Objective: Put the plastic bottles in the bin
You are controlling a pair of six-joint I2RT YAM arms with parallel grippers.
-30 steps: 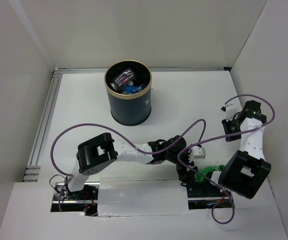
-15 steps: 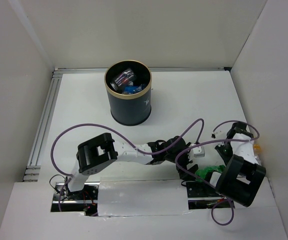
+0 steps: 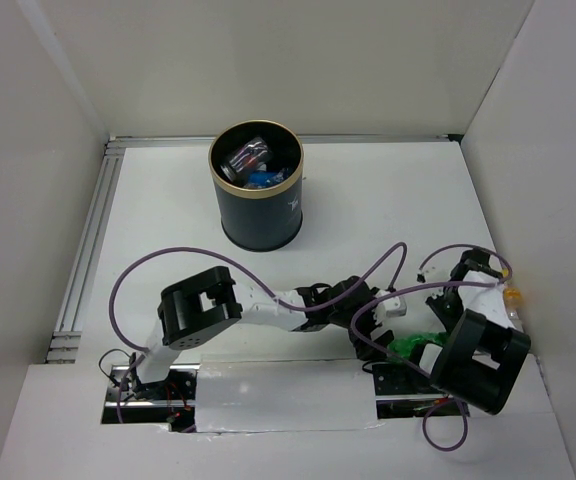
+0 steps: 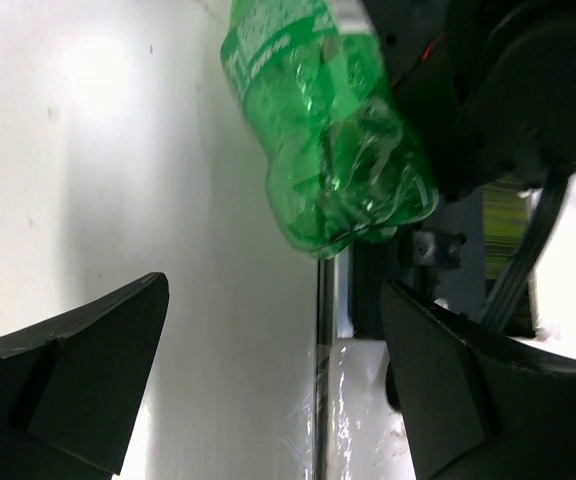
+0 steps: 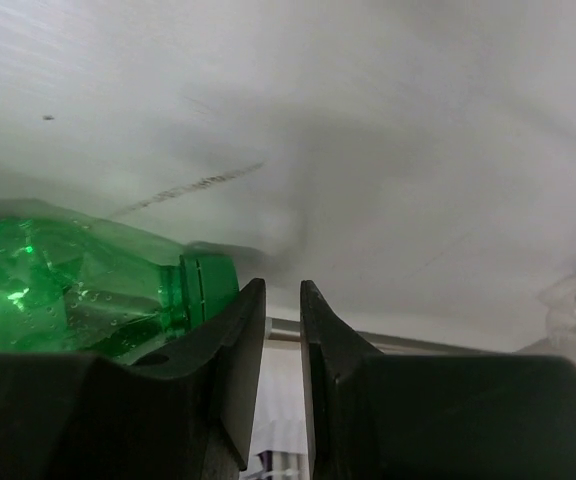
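A crushed green bottle lies at the near edge between the two arms. In the left wrist view the green bottle lies just ahead of my left gripper, which is wide open and empty. My left gripper sits just left of it. My right gripper is folded back beside it. In the right wrist view the jaws are nearly together with nothing between them, and the bottle's green cap is just to their left. The navy bin stands at the back and holds several bottles.
A clear bottle with a yellow cap lies by the right wall next to the right arm. Purple cables loop over both arms. A metal rail runs along the left side. The taped near edge lies below the bottle.
The right arm has folded back from the right side, bringing its gripper down beside the green bottle. The left arm has shifted only slightly. The yellow-capped bottle has come into view.
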